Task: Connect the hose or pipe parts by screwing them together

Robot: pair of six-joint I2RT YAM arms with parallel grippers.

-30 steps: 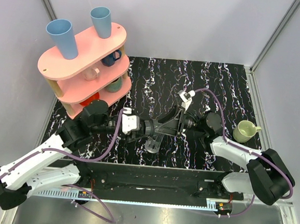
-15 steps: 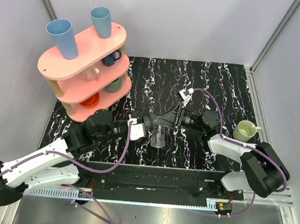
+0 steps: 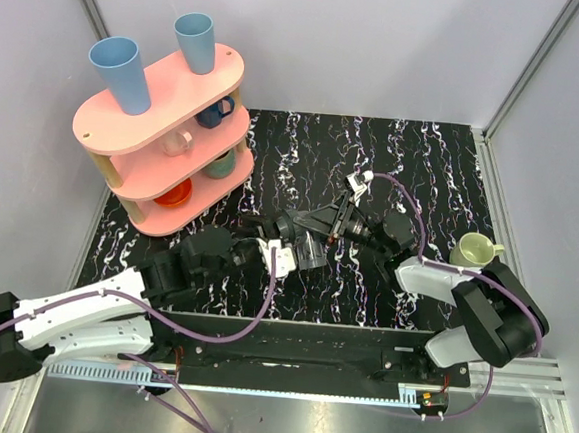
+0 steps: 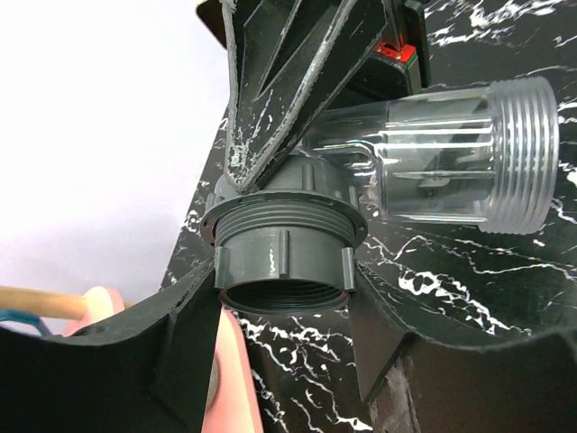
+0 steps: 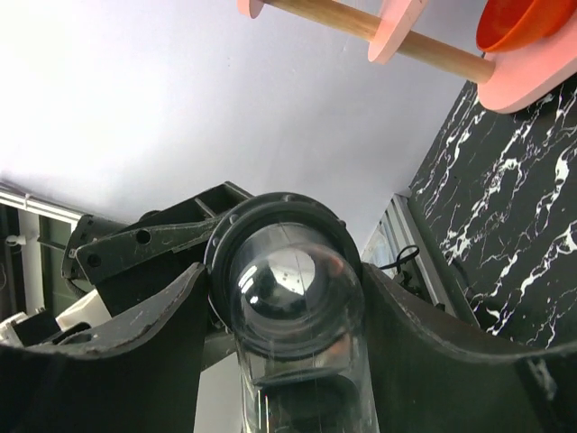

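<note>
A dark grey threaded nut (image 4: 281, 262) sits on the neck of a clear plastic pipe elbow (image 4: 451, 162), whose ribbed open end points right. My left gripper (image 4: 284, 290) is shut on the nut, one finger on each flank. My right gripper (image 5: 284, 280) is shut on the dark collar round the clear elbow's neck. In the top view the two grippers meet over the middle of the table, the left gripper (image 3: 288, 238) against the right gripper (image 3: 323, 225), and the clear elbow (image 3: 312, 252) hangs just below them.
A pink three-tier rack (image 3: 162, 116) with several cups stands at the back left, two blue cups on top. A pale green mug (image 3: 474, 252) sits at the right by the right arm. Purple cables (image 3: 416, 201) loop off both arms.
The left arm has reached further right and turned its wrist. The joined parts have rotated, so the clear elbow swung from pointing down-left to tucked under the grippers. The right arm drew in slightly.
</note>
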